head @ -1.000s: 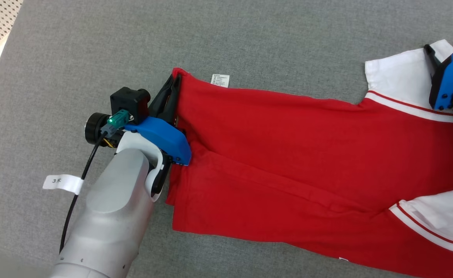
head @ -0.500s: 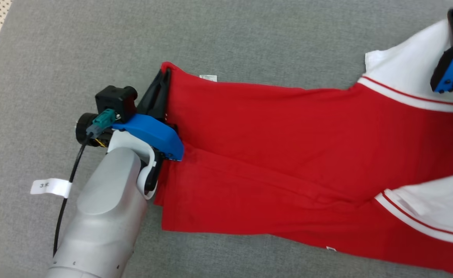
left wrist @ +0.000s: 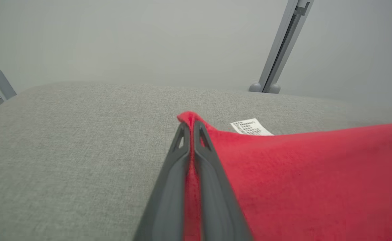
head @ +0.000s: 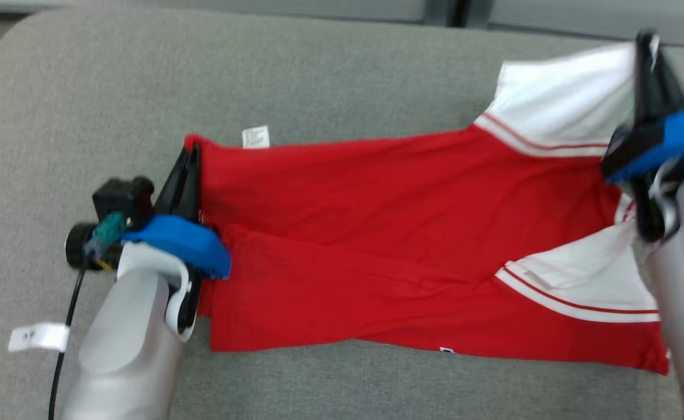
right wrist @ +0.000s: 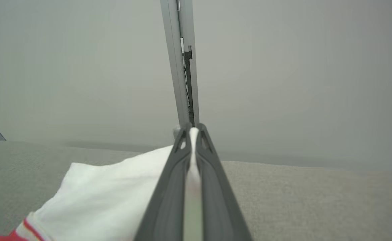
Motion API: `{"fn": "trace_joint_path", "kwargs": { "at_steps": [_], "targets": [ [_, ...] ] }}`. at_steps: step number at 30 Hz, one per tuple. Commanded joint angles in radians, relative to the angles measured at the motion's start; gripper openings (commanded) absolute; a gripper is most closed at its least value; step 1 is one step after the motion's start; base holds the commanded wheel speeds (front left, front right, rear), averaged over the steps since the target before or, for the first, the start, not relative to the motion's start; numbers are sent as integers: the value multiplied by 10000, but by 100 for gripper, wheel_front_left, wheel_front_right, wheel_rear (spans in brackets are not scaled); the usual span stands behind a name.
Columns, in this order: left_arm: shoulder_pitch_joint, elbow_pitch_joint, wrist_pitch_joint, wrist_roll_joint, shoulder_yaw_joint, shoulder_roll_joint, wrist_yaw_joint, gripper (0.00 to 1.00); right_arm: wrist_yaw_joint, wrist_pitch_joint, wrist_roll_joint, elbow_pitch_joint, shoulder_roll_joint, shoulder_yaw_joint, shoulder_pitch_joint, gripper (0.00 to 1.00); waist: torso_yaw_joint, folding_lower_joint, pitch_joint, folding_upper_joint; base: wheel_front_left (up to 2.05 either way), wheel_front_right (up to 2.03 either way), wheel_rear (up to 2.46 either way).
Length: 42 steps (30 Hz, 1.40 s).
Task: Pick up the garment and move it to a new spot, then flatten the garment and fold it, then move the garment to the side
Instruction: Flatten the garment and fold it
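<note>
The garment (head: 377, 233) is a red shirt with white sleeves, stretched left to right across the grey cushion (head: 330, 76). My left gripper (head: 189, 153) is shut on its far left red hem corner; in the left wrist view the red cloth (left wrist: 299, 180) runs between the closed fingers (left wrist: 169, 180). My right gripper (head: 645, 46) is shut on the white sleeve (head: 558, 93) at the far right, lifting it off the cushion. The right wrist view shows white fabric (right wrist: 115, 197) pinched between the closed fingers (right wrist: 212, 187). A white care label (head: 255, 137) sticks out at the far edge.
The cushion's far edge meets a pale wall with a grey metal post (left wrist: 283, 47) behind it. A cable with a white tag (head: 38, 337) hangs beside my left forearm. Bare cushion lies to the left and in front of the garment.
My right gripper has shut on the white sleeve and raised it. The camera has tilted, so the cushion's far edge now shows. The left gripper keeps its hold on the hem.
</note>
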Motion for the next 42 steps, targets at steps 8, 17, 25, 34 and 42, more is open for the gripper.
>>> {"fn": "trace_joint_path", "kwargs": {
  "at_steps": [8, 17, 25, 34, 42],
  "targets": [
    [2102, -148, -44, 357, 633, 61, 8, 0, -3, -41, 1051, -1655, 499, 29, 3991, 0, -837, 0, -1364, 0, 0, 0, 0],
    [3629, 24, -45, 423, 1183, -233, 39, 0, -3, -42, 1263, -1663, 966, -360, 6080, 0, -959, 0, -1898, 0, 0, 0, 0],
    [4104, -47, -45, 726, 1536, -368, 224, 100, -3, -43, 933, -1497, 1178, -461, 6494, 100, -945, 0, -2250, 0, 0, 0, 0],
    [5095, -1734, -36, 1401, 1950, -568, 342, 100, -2, -42, -495, -2418, 1396, -592, 6855, 100, -967, 0, -2739, 0, 0, 0, 0],
    [5734, -2144, -36, 1180, 1512, -702, 268, 100, -2, -43, -956, -1892, 1527, -545, 6826, 100, -799, 0, -2908, 0, 0, 0, 0]
  ]
}}
